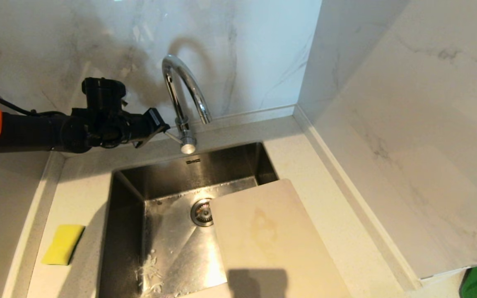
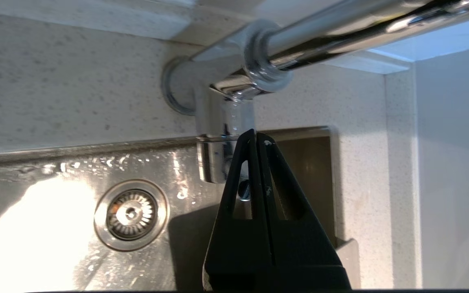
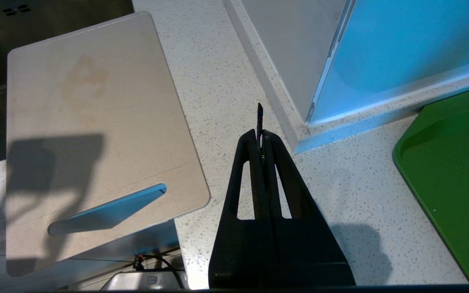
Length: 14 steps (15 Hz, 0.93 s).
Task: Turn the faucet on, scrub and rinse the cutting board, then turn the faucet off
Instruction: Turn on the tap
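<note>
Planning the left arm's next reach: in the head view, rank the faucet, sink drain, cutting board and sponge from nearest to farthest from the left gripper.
1. Faucet: right beside the left gripper, at its side lever.
2. Sink drain: below, in the basin.
3. Sponge and cutting board: too close to call; sponge on the left counter, board over the sink's right edge.

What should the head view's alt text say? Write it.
The left gripper, fingers shut, reaches the chrome faucet's side lever above a steel sink. A stained cutting board lies partly over it; a yellow sponge sits left.
</note>
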{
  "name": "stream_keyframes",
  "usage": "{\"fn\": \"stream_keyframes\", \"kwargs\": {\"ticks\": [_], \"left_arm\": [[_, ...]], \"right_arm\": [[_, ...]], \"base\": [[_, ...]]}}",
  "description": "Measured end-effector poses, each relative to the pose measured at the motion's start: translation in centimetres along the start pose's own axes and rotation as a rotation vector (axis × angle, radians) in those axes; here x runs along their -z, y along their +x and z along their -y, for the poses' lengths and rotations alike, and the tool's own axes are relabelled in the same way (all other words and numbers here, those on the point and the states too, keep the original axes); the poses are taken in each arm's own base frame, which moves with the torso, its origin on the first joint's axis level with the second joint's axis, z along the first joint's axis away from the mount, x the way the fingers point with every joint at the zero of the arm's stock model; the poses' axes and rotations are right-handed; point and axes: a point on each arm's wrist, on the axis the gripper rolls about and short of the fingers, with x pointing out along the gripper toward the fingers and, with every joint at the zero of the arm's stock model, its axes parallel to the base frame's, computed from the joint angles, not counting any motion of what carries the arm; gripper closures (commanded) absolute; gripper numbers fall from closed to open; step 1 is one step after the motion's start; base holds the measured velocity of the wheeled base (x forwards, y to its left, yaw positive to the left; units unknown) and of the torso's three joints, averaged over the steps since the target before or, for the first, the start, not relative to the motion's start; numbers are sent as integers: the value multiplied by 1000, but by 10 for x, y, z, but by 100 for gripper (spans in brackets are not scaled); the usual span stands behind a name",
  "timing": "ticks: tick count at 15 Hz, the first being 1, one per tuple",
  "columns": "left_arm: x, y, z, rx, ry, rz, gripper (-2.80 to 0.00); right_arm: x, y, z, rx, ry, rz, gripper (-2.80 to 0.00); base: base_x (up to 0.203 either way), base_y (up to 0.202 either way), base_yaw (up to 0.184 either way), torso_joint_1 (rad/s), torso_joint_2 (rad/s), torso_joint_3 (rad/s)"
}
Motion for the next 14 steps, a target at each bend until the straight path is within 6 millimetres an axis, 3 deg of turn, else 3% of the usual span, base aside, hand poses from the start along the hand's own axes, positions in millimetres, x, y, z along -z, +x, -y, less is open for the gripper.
{"fn": "stream_keyframes", "kwargs": {"ticks": [14], "left_arm": [[17,0,-5,-42,-7,-79,0]], "right_arm": [[0,0,0,0,0,0,0]], "base": [[0,0,0,0,0,0]]}}
